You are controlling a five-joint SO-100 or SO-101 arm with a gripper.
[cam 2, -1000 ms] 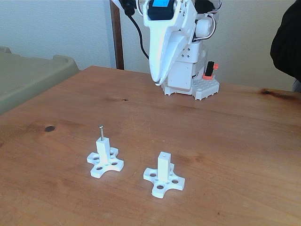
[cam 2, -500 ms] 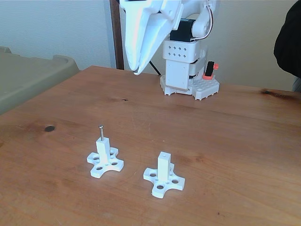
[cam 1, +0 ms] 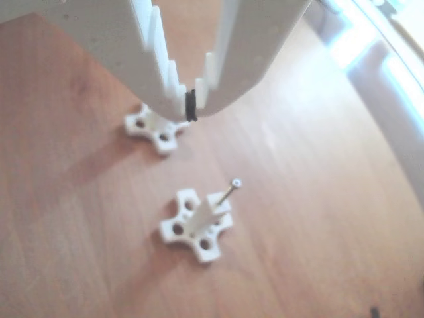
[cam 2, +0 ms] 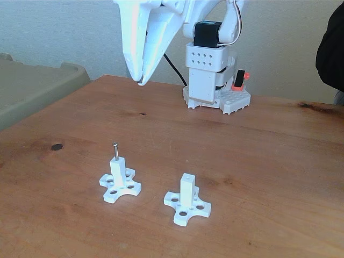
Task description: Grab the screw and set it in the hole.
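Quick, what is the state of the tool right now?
Tool: closed, holding nothing, raised above the table; the screw stands in the left post in the fixed view.

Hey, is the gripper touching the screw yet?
Apart. In the fixed view the gripper hangs well above the table, with bare wood between it and the screw standing in the left post.

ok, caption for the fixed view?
Fingers closed above table; screw upright in left post, right post's hole empty.
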